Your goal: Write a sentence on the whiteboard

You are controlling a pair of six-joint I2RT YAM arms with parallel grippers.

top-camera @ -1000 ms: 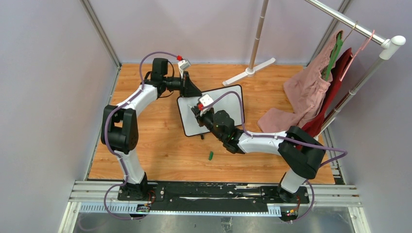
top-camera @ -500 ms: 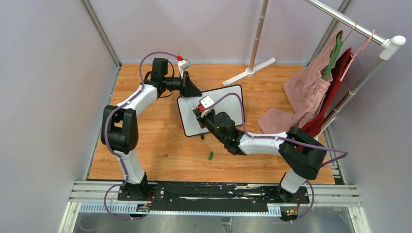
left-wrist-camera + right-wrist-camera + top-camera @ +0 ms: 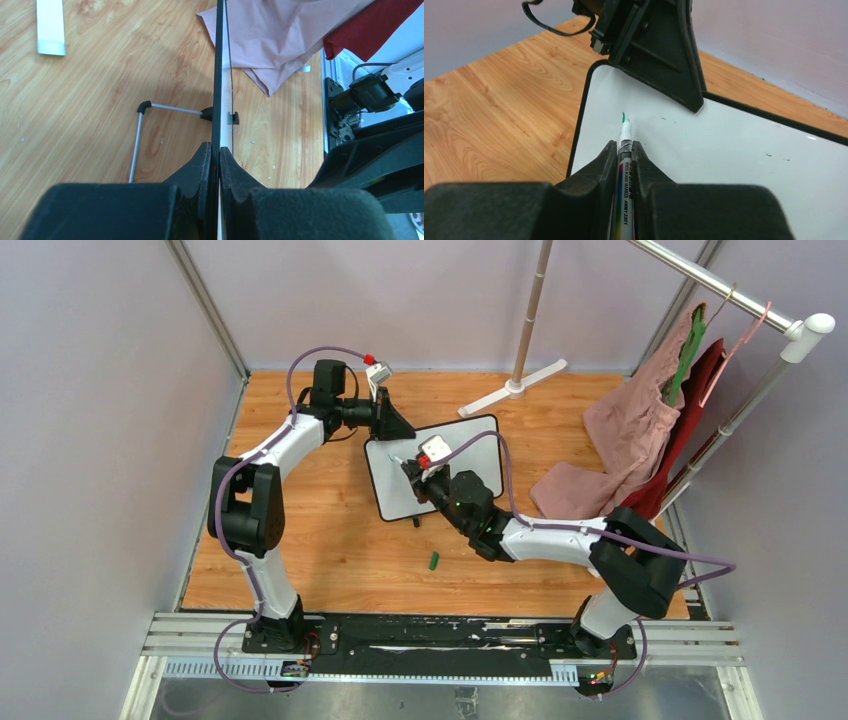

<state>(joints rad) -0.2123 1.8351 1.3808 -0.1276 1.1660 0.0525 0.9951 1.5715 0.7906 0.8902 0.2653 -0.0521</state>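
Observation:
The whiteboard (image 3: 478, 446) sits tilted on the wooden table, black-rimmed and white. My left gripper (image 3: 396, 428) is shut on its far left edge; in the left wrist view the board (image 3: 218, 75) runs edge-on between the pads (image 3: 206, 165). My right gripper (image 3: 624, 145) is shut on a white whiteboard marker (image 3: 624, 165), whose green tip rests on the board (image 3: 724, 150) near its upper left corner. The only writing I see is a short green stroke (image 3: 623, 117) at the tip. From above, the right gripper (image 3: 411, 469) hangs over the board's left half.
A green marker cap (image 3: 434, 561) lies on the table in front of the board. Pink cloth (image 3: 625, 430) and red cloth (image 3: 690, 420) hang from a rack at the right. A white stand base (image 3: 510, 388) sits behind the board.
The right arm has shifted a little to the right, carrying the marker. The left arm and the board have not moved.

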